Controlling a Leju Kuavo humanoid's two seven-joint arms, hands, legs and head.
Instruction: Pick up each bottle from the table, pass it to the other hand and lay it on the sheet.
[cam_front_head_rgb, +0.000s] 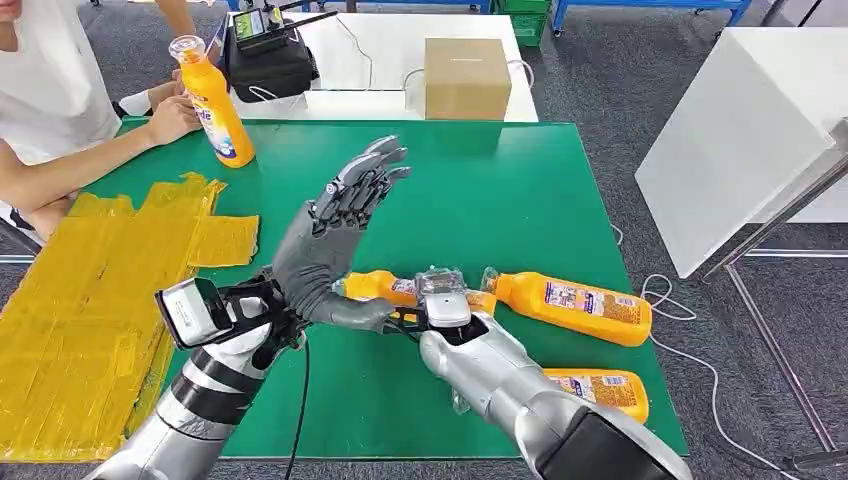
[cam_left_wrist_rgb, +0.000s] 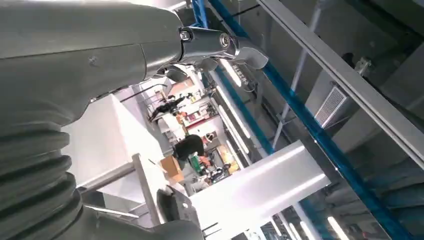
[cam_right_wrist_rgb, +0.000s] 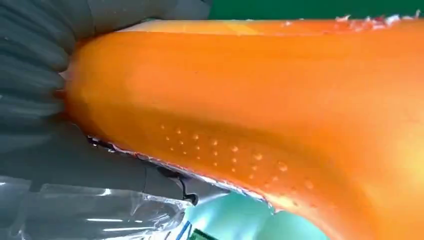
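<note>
My right hand (cam_front_head_rgb: 443, 308) grips an orange bottle (cam_front_head_rgb: 372, 287) held level over the middle of the green table (cam_front_head_rgb: 500, 200). In the right wrist view the bottle (cam_right_wrist_rgb: 250, 100) sits tight against my right hand (cam_right_wrist_rgb: 35, 140). Just left of the bottle's end, my left hand (cam_front_head_rgb: 335, 235) stands open with its fingers spread and raised; its thumb reaches under the bottle. The left wrist view looks past my left hand (cam_left_wrist_rgb: 75, 65) up at the ceiling. The yellow sheet (cam_front_head_rgb: 80, 300) covers the table's left side.
Two more orange bottles lie on the table, one right of my right hand (cam_front_head_rgb: 575, 305) and one by the near right corner (cam_front_head_rgb: 605, 390). A person at the far left steadies an upright bottle (cam_front_head_rgb: 215, 105). A cardboard box (cam_front_head_rgb: 467, 78) stands behind the table.
</note>
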